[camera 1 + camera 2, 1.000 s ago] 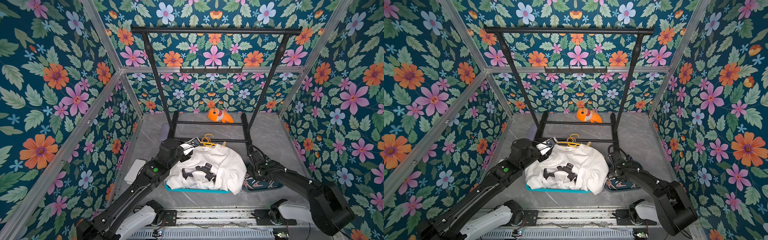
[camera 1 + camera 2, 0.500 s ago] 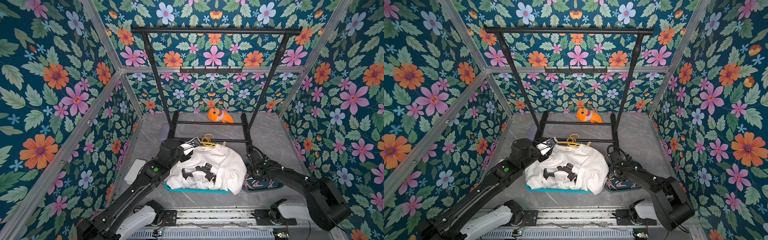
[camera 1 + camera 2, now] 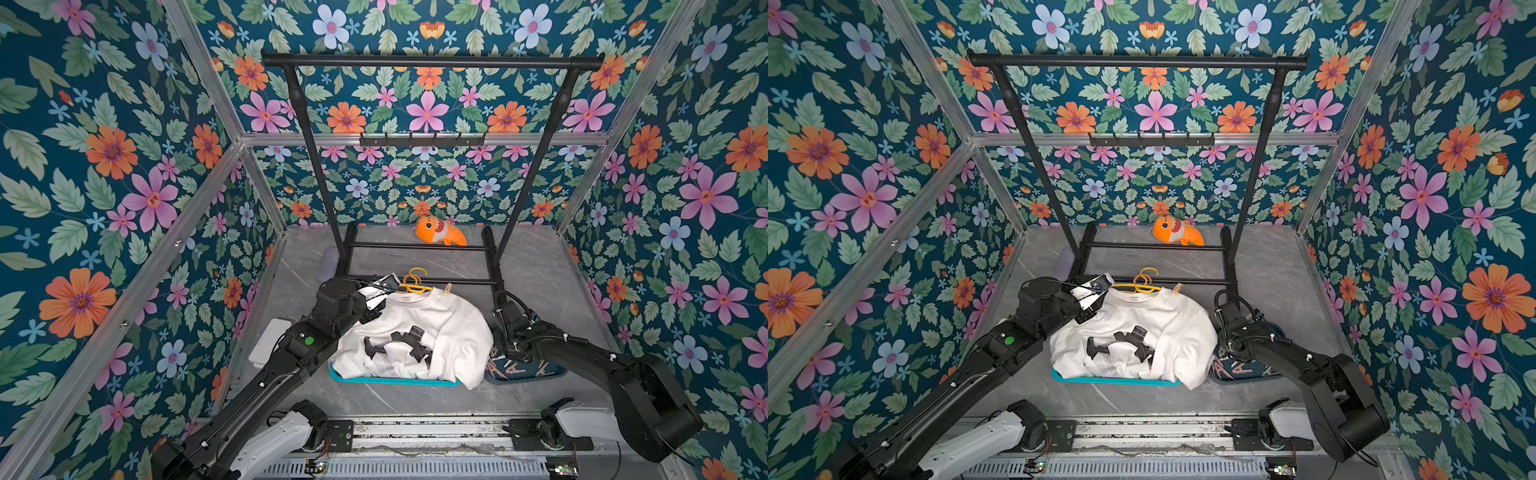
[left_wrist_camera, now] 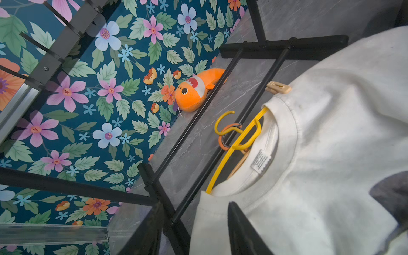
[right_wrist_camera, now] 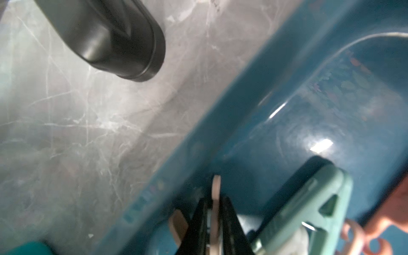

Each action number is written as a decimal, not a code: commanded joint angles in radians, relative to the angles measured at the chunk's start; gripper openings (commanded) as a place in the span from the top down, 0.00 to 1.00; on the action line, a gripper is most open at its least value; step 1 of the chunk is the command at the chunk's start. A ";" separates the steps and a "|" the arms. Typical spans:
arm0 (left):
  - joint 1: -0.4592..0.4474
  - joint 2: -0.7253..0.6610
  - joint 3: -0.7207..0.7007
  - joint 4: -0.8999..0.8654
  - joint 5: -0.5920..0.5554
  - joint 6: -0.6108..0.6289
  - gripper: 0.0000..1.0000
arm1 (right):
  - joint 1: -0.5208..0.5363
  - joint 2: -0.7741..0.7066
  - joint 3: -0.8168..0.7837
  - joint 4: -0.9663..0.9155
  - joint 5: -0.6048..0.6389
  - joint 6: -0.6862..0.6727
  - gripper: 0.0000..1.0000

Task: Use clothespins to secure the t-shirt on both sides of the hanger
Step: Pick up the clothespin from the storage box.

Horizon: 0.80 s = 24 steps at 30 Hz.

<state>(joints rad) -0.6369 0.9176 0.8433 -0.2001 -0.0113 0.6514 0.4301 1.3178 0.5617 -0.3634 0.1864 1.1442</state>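
the right claw (image 5: 214, 199) is shut edgewise on a pale clothespin (image 5: 216, 183) low in the blue tray (image 5: 276, 99), so it may twist or slip free on lifting, and the left claw (image 3: 374, 300), straddling the t-shirt (image 3: 415, 332) shoulder beside the yellow hanger (image 3: 415, 282), grip unclear, could tug cloth askew.

White t-shirt (image 3: 1133, 332) on yellow hanger (image 3: 1144, 283) — a beige clothespin (image 3: 1178, 288), apparently clipped, beside the collar.

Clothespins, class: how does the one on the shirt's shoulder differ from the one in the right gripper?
The shoulder clothespin is clipped to the t-shirt; the gripped clothespin is over the blue tray. No gripper touches the shoulder clothespin; the right gripper pinches the gripped clothespin. Both look beige.
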 commanded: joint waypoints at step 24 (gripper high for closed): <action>0.000 -0.002 0.008 0.014 0.028 -0.011 0.50 | 0.001 0.032 0.001 -0.027 -0.009 0.033 0.91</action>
<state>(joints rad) -0.6369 0.9176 0.8444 -0.2001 0.0109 0.6510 0.4301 1.3582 0.5743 -0.3050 0.2104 1.1484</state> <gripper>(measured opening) 0.498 0.097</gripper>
